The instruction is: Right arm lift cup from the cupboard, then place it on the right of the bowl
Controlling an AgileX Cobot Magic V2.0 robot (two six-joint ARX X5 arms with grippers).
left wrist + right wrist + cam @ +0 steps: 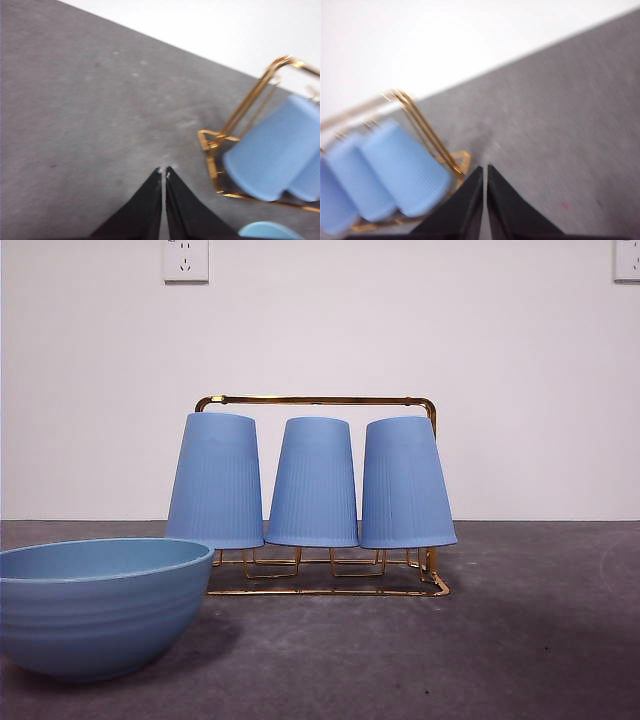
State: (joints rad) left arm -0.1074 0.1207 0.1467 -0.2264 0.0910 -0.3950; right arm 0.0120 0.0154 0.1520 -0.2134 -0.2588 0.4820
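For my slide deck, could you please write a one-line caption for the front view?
Three blue cups hang upside down on a gold wire rack, behind a teal bowl at near left.

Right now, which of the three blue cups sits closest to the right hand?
The cup at the rack's end beside the right hand; rightmost in the front view.

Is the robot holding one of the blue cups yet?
No. Both the right gripper and left gripper are shut on nothing. All three ribbed periwinkle-blue plastic cups sit upside down on the gold wire rack.
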